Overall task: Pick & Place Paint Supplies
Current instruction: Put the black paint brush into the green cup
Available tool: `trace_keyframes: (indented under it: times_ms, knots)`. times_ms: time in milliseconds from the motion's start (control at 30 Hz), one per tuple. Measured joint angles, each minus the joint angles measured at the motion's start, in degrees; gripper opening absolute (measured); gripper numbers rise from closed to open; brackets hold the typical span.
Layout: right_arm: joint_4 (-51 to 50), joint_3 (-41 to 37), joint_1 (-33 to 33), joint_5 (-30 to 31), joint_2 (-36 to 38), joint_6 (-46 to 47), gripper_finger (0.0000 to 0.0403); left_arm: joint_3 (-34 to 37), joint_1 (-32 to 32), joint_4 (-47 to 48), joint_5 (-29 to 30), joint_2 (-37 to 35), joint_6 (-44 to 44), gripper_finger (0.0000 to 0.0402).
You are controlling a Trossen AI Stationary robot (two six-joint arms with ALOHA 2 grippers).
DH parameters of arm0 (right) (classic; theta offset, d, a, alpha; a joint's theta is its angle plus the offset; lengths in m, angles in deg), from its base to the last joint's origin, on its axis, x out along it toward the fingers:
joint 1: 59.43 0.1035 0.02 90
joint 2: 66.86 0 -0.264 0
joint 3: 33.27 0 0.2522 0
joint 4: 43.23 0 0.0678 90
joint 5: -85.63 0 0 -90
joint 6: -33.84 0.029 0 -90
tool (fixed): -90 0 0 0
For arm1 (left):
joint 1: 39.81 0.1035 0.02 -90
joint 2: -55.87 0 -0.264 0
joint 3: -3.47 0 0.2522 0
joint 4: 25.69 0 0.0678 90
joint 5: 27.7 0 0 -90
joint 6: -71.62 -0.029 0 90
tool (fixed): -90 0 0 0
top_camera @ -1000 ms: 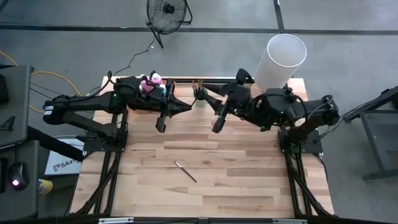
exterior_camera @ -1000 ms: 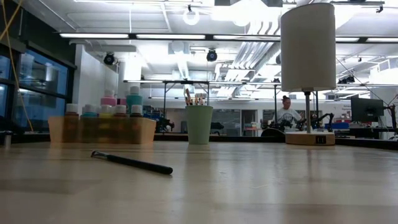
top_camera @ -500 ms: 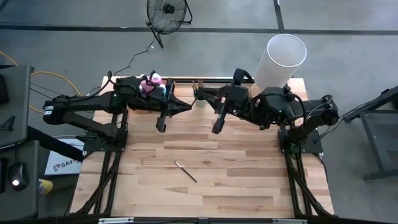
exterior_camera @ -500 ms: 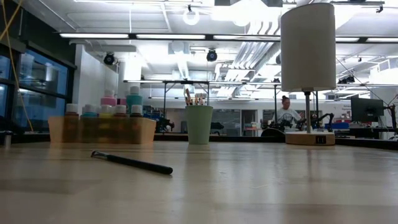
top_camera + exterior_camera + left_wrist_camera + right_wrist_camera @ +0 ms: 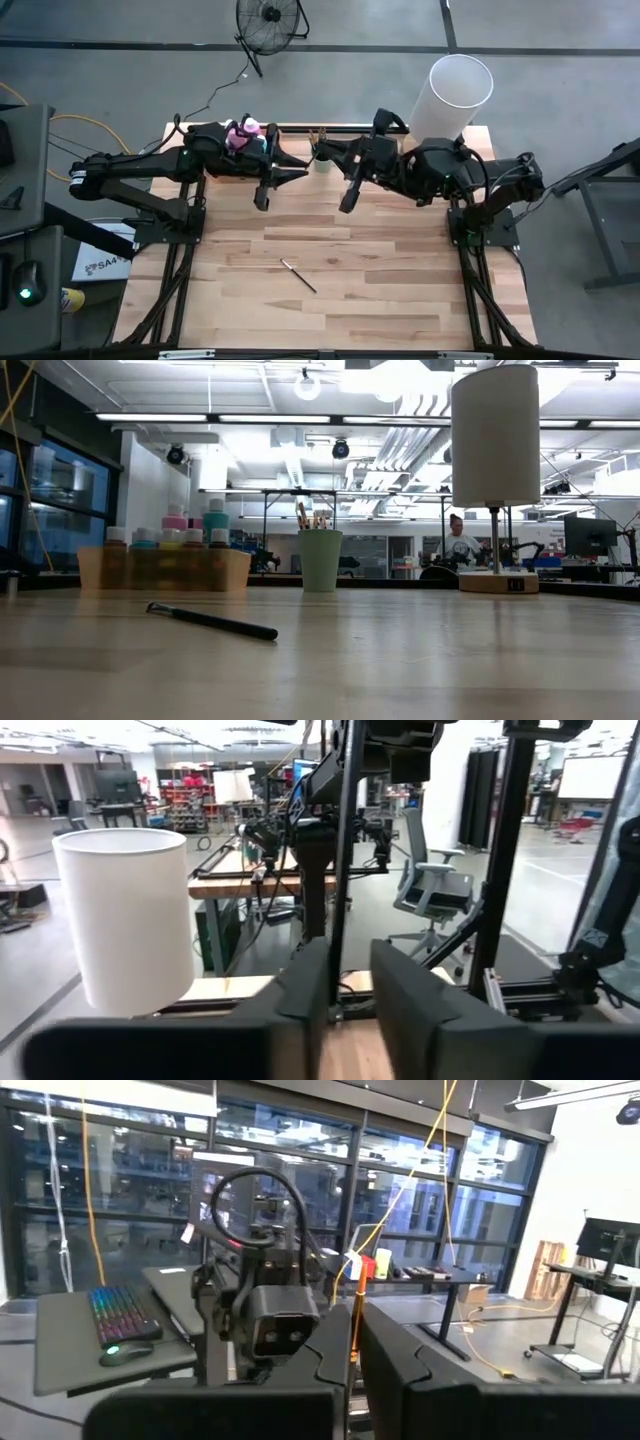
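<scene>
High over the table's far middle my two grippers meet tip to tip. A thin brush stands upright between them. Its dark handle (image 5: pixel 343 870) runs down into the gap of my open left gripper (image 5: pixel 352 982), close to one finger. Its orange part (image 5: pixel 357 1315) sticks up out of my shut right gripper (image 5: pixel 356 1355). Neither gripper shows in the low view. A second dark brush (image 5: pixel 298 275) lies flat on the table's middle. Small capped paint bottles (image 5: pixel 190 530) stand in the orange tray (image 5: pixel 165 572). More brushes stand in the green cup (image 5: pixel 320 560). My right gripper pinches the upright brush between its two fingers, at the orange part (image 5: pixel 357 1320) near its upper end. The fingers lie level, from the table's right, across the brush. The brush stands upright, clear of the table. My left gripper: I cannot tell whether the handle touches its finger (image 5: pixel 312 985).
A lamp with a tall white shade (image 5: pixel 452 95) stands on a wooden base (image 5: pixel 497 582) at the table's far right corner. The tray sits at the far left, partly under my left arm (image 5: pixel 200 160). The near half of the table holds only the lying brush.
</scene>
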State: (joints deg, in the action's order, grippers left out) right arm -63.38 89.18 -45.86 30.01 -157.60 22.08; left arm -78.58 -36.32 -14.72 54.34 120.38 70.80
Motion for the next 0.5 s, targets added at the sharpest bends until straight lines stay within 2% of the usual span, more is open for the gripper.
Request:
trace_keyframes:
  times_ms: [167,233,333,500]
  knots:
    - [-1.3,0.0,-1.2,1.3,0.0,0.1,0.0005,0.0,-0.1,0.3,1.6,0.0,-0.3,0.0148]
    - [-2.9,0.0,-2.0,3.4,0.0,-0.1,0.0004,0.0,-0.1,1.9,4.2,-0.8,-1.0,0.0174]
    - [-7.3,0.0,-4.2,7.4,0.0,1.2,0.0004,0.0,-0.2,6.4,11.4,-3.7,-3.2,0.0202]
    - [-15.1,0.0,-10.5,6.5,-1.7,7.4,0.0004,0.0,-0.1,14.1,25.6,-10.4,-3.5,0.0214]
